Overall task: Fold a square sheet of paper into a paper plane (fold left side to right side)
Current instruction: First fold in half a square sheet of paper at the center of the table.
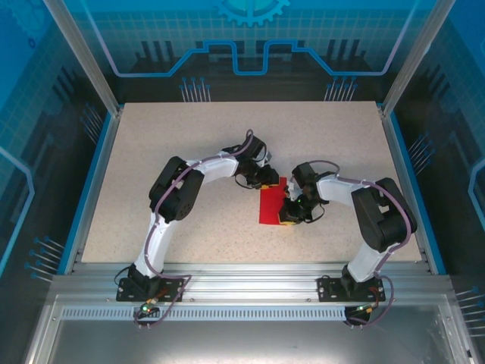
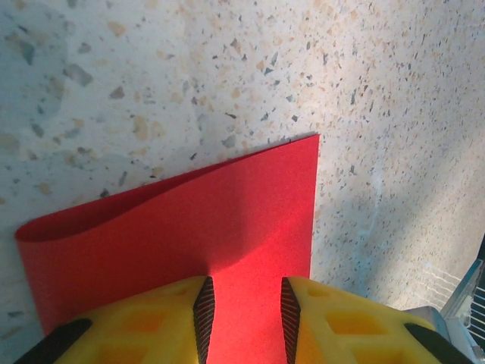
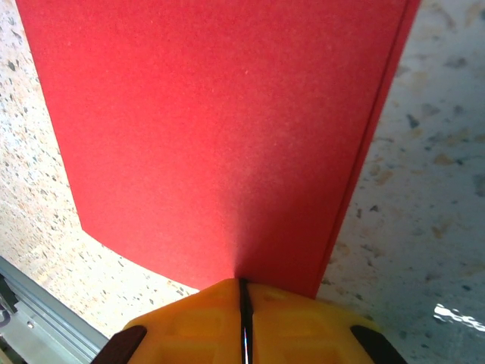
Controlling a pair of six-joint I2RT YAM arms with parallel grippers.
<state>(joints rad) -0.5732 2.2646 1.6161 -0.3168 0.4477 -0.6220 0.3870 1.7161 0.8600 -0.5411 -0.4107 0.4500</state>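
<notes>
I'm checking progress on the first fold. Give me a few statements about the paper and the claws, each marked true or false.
1. The red sheet lies on the speckled table. True.
2. The left claw is clamped shut. False: its jaws stand apart over the sheet.
3. The right claw is shut. True.
4. The sheet is already a slim pointed dart. False: it is a rectangle, folded over once.
</notes>
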